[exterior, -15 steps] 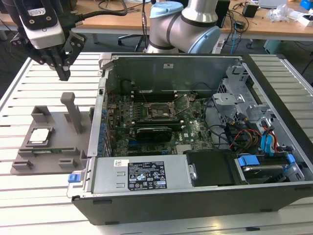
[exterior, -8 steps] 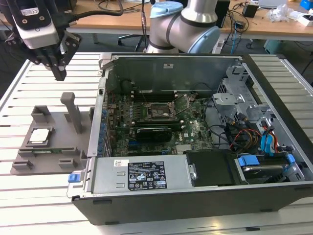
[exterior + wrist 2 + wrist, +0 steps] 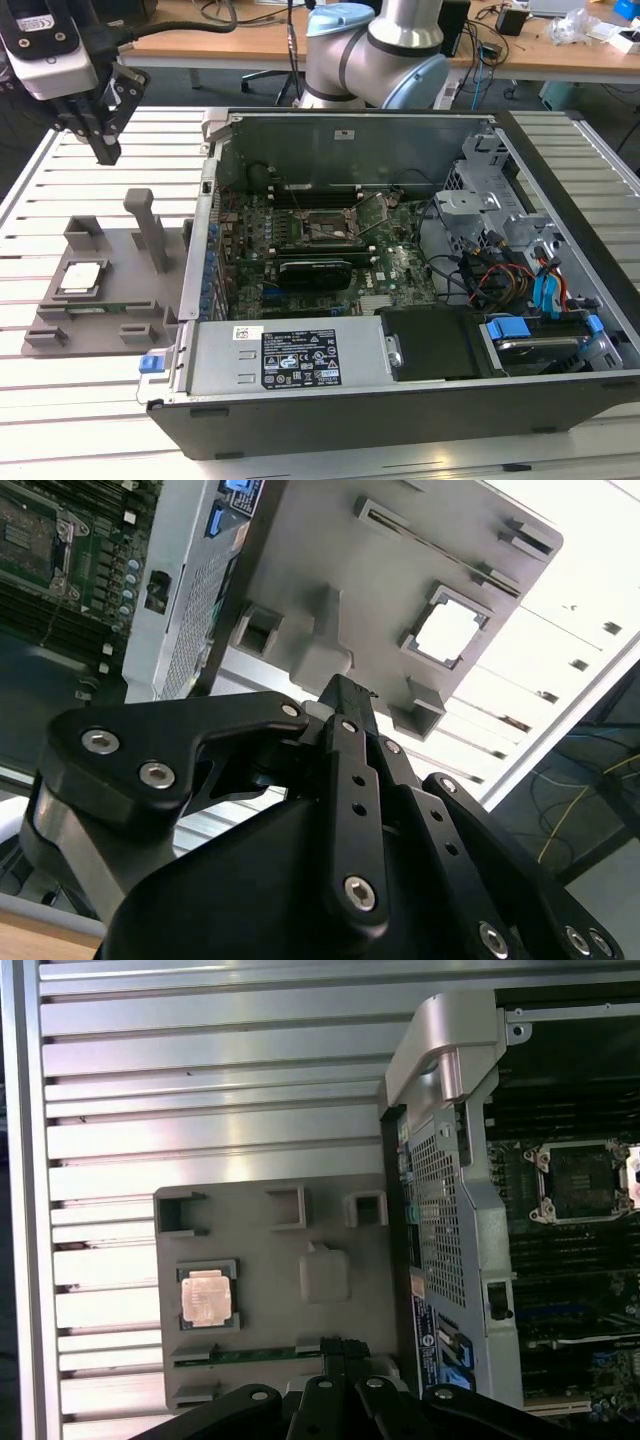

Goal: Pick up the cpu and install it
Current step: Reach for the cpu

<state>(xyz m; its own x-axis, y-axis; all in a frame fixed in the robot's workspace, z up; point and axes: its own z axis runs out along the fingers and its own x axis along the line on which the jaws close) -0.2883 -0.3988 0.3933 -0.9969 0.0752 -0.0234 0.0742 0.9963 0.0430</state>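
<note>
The cpu (image 3: 82, 277) lay flat with its metal top up in a square recess of the grey tray (image 3: 60, 335). The tray sat on the slatted table (image 3: 80, 420) just beside the outer wall of the open computer case (image 3: 300, 360), on the exterior view's left. The recess probably served to keep the chip squared and in a known spot, with its top bare for a grasp from above. The gripper (image 3: 105, 150) hung above the table, high over the tray, its fingers drawn together with nothing between them. Both wrist views looked past the fingertips and showed the cpu (image 3: 207, 1295) (image 3: 447, 630) seated inside its low rim. The socket (image 3: 325, 232), a dark square framed in metal on the board inside the case, lay well apart from the chip, and the case wall stood between the two. An upright post (image 3: 150, 230) rose from the tray between the chip and that wall, an edge any sideways travel would have to mind. The air over the recess was open, so a straight descent looked unobstructed. The rim hugged the chip closely and seemed to leave the fingers little room at its sides. Around the socket, rows of slots and a dark card nearby made the room look tighter.
</note>
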